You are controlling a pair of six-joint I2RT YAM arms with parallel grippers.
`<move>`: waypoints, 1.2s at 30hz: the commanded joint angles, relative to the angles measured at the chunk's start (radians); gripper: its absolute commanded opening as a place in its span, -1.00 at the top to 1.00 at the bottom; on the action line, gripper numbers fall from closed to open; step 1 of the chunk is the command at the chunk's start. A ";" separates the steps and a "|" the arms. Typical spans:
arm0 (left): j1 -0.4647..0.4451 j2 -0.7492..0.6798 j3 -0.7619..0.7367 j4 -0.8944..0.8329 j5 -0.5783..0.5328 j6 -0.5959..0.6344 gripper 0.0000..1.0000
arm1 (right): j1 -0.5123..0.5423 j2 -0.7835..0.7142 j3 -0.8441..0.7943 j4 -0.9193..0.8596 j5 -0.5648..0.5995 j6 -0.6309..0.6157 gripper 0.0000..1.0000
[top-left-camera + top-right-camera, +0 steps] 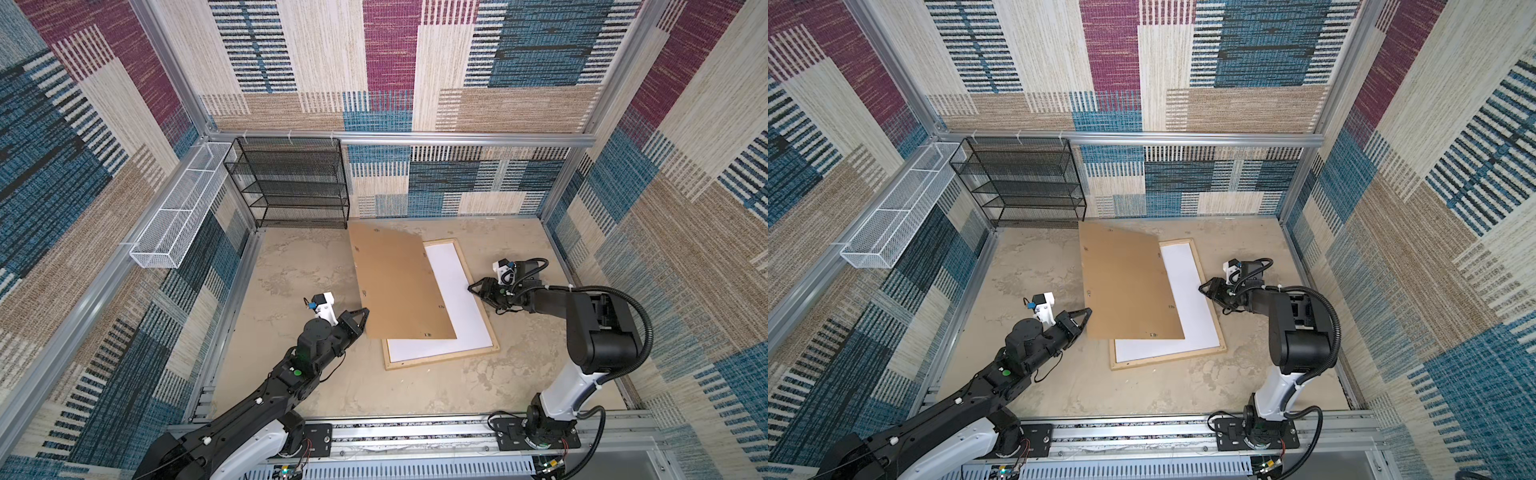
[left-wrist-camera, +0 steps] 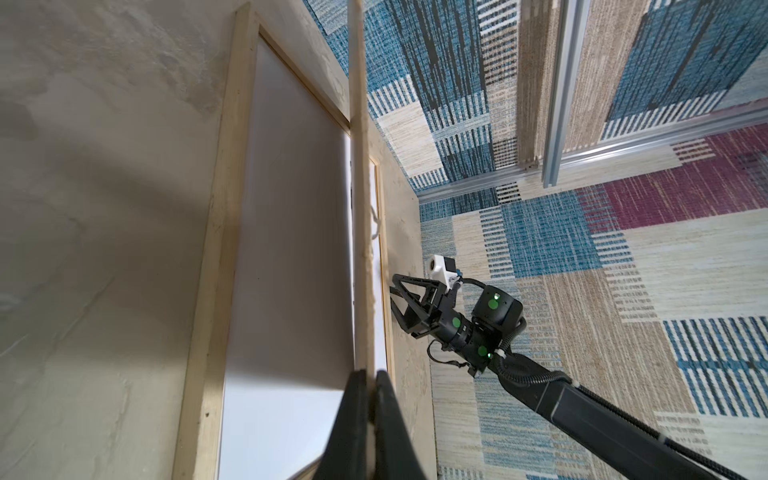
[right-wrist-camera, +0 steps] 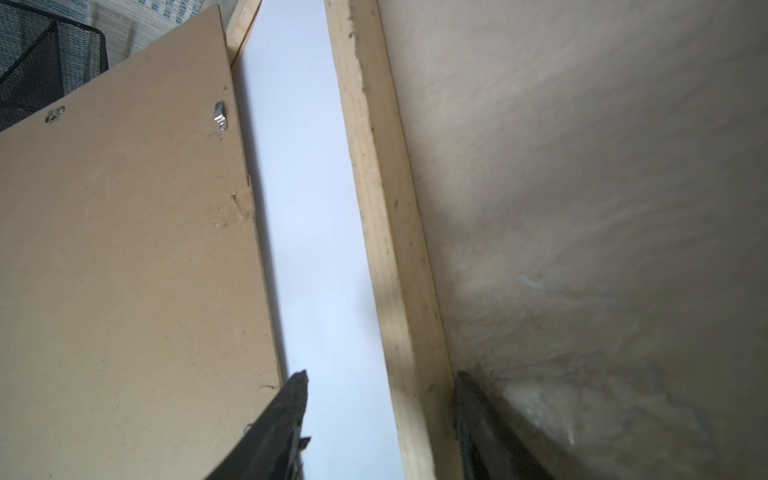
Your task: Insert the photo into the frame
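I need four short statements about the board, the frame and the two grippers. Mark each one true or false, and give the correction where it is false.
1. The left gripper is shut on the edge of the brown board. True.
2. The board lies flat inside the frame. False: it is held askew over the frame, reaching past its left side and covering only part of it.
3. The right gripper is shut. False: it is open, with one jaw on either side of the frame's right bar.
4. A white sheet shows inside the frame. True.
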 commanded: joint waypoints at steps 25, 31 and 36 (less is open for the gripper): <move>-0.146 0.058 0.000 0.171 -0.099 -0.074 1.00 | 0.026 0.014 -0.017 0.073 -0.017 0.035 -0.16; -0.169 0.060 0.006 0.176 -0.120 -0.071 1.00 | 0.026 0.013 -0.023 0.082 -0.022 0.042 -0.16; -0.179 0.081 0.017 0.188 -0.118 -0.067 1.00 | 0.030 0.002 -0.047 0.101 -0.030 0.061 -0.15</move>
